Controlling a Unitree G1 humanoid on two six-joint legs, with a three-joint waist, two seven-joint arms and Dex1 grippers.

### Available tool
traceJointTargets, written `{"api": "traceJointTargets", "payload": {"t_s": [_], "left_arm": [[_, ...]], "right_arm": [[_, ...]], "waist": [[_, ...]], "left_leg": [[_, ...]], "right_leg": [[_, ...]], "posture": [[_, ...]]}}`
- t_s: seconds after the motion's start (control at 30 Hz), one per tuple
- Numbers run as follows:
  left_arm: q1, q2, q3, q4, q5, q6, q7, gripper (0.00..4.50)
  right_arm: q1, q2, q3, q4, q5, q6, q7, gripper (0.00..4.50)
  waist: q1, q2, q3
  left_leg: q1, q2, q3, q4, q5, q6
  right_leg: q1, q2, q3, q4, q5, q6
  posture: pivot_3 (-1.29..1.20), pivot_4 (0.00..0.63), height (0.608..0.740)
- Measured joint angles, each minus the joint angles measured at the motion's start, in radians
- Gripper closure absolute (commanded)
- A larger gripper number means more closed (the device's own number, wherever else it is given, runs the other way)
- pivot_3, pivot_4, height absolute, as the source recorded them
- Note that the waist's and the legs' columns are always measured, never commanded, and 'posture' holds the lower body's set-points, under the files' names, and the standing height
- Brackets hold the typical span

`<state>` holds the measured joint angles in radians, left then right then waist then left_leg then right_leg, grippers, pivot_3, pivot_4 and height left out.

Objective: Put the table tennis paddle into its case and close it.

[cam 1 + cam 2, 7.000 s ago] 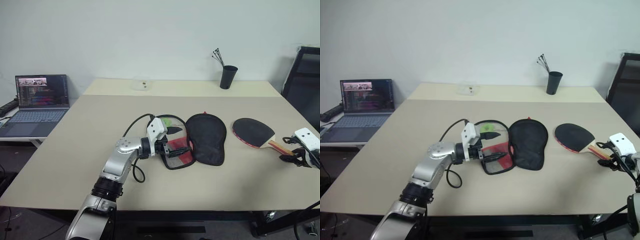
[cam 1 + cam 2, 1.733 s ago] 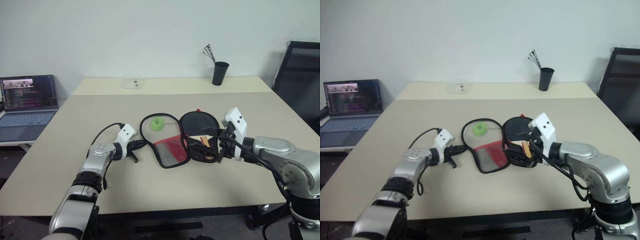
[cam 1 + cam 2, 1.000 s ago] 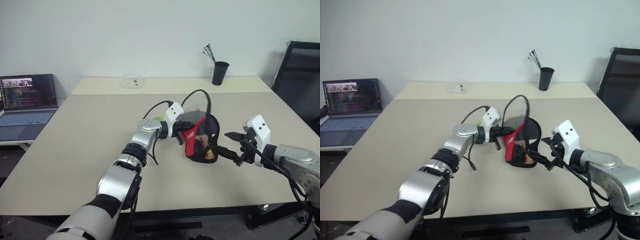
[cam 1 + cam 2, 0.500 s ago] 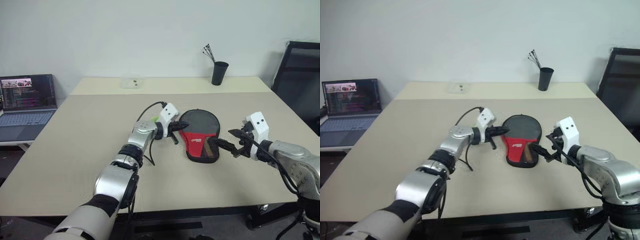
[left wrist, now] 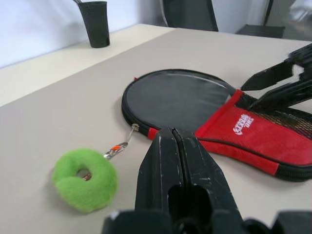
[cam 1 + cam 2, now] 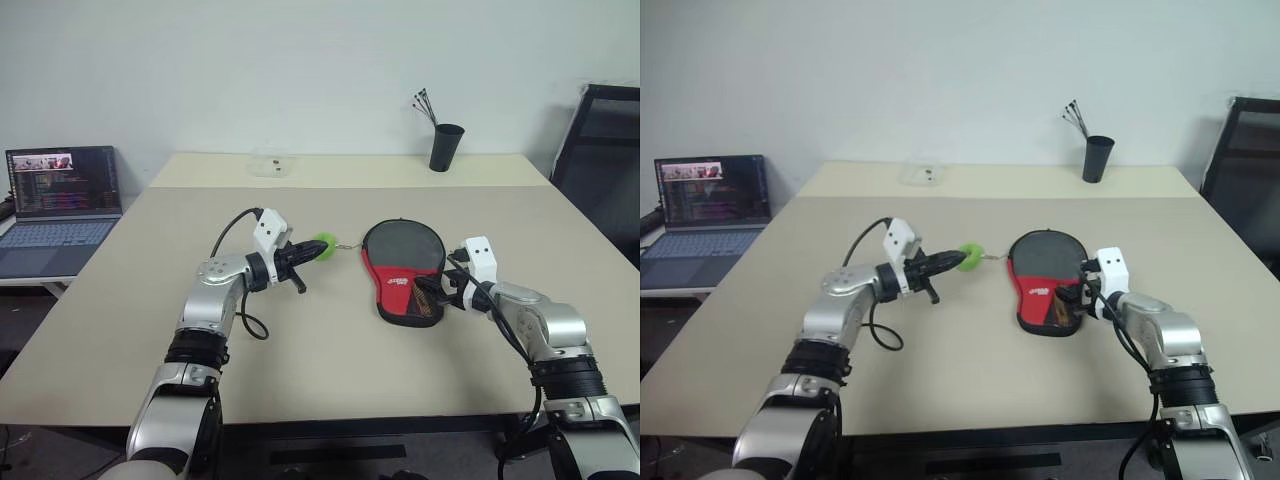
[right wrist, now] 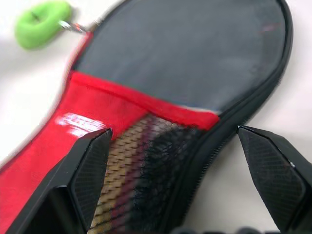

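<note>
Left eye view: the case (image 6: 402, 272) lies flat near the middle of the table (image 6: 150, 300), folded over, grey-black round end away from the robot, red panel with white logo and black mesh toward it. Through the mesh in the right wrist view, striped wood of the table tennis paddle (image 7: 127, 161) shows inside the pouch; the blade is hidden. A green fuzzy ring (image 6: 322, 245) on a short clip and cord hangs off the case's rim on its left side, resting on the table. Left gripper (image 6: 305, 255) points toward that ring, tips just beside it, fingers pressed fully together with nothing between them. Right gripper (image 6: 430, 295) sits at the case's near right edge, fingers (image 7: 90, 170) spread wide to either side of the mesh end, holding nothing. Laptop (image 6: 62, 200) far left; black pen cup (image 6: 444, 147) at the back.
</note>
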<state>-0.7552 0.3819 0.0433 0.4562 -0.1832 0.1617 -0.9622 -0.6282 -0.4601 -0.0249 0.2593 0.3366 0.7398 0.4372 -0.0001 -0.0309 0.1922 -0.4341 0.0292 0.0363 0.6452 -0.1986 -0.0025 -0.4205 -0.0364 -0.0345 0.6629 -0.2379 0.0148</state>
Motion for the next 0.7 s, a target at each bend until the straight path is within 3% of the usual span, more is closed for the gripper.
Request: {"api": "traceJointTargets", "payload": {"t_s": [0.27, 0.7], "left_arm": [[0.037, 0.006, -0.013, -0.138, -0.014, 0.067, 0.035, 4.46], [0.044, 0.012, -0.037, -0.151, -0.014, 0.072, 0.034, 4.46]], "right_arm": [[-0.051, -0.015, 0.006, 0.146, -0.047, -0.063, 0.064, 0.0], [-0.124, 0.018, 0.046, 0.264, -0.123, -0.102, 0.139, 0.0]], "waist": [[-0.002, 0.0, 0.0], [-0.016, 0.0, -0.001]], "left_leg": [[0.001, 0.001, 0.0, 0.0, 0.0, 0.0], [0.003, 0.001, 0.0, 0.0, 0.0, 0.0]], "right_leg": [[0.0, 0.001, 0.0, 0.001, 0.0, 0.0], [0.001, 0.001, 0.001, 0.002, 0.0, 0.0]], "posture": [[0.0, 0.15, 0.74], [0.0, 0.15, 0.74]]}}
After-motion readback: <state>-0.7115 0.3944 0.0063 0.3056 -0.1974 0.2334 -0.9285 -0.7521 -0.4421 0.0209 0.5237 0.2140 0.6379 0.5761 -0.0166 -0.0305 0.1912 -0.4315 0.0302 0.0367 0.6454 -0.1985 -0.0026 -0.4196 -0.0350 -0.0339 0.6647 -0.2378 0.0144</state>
